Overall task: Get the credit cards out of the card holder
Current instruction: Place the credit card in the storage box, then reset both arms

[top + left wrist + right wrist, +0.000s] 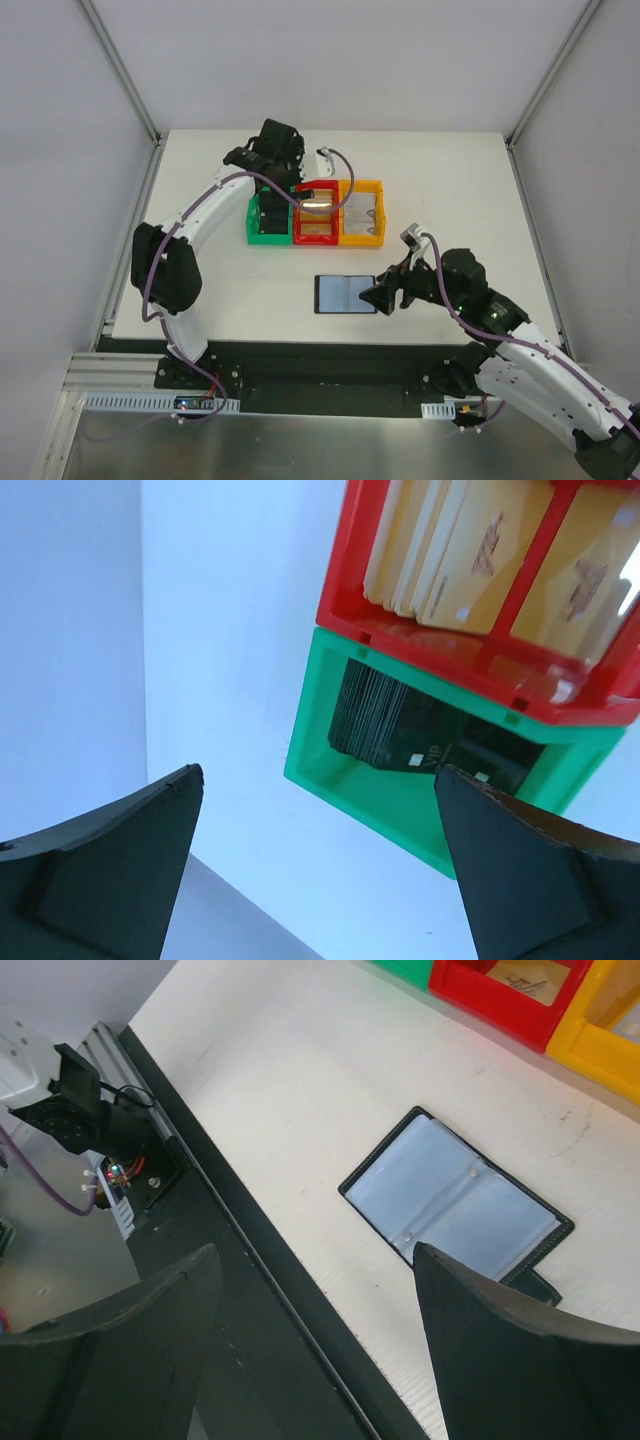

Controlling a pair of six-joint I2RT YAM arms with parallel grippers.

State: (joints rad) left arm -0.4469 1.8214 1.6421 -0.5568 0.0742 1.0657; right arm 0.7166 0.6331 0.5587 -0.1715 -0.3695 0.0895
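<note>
The left tool (318,770) stands wide open and holds nothing. It hangs over the row of bins in the upper middle of the overhead view. Past its fingers lie the green bin (340,780), with a stack of black cards (385,725), and above it the red bin (350,590), where the tan-gold credit cards (450,550) stand on edge. The yellow bin (362,243), next along to the right, also holds a pale card.

The right tool (315,1250) is open too, its jaws spread with nothing between them. In the overhead view it sits just beside the right end of the card holder (345,293).

The holder lies unfolded and flat on the worktop (220,290), in the lower middle of that frame. Its long axis runs left to right, along the worktop's near edge. From the right wrist it shows up and to the right of the tool, with its black tab (530,1280) on the end nearest the fingers. Both bluish-grey panels face up and no card shows in them, though a pale one behind the sleeves could not be ruled out.

The right arm is plainly the nearer one. Any further reach into the holder looks like its job, coming in from the tab end along the long axis.
</note>
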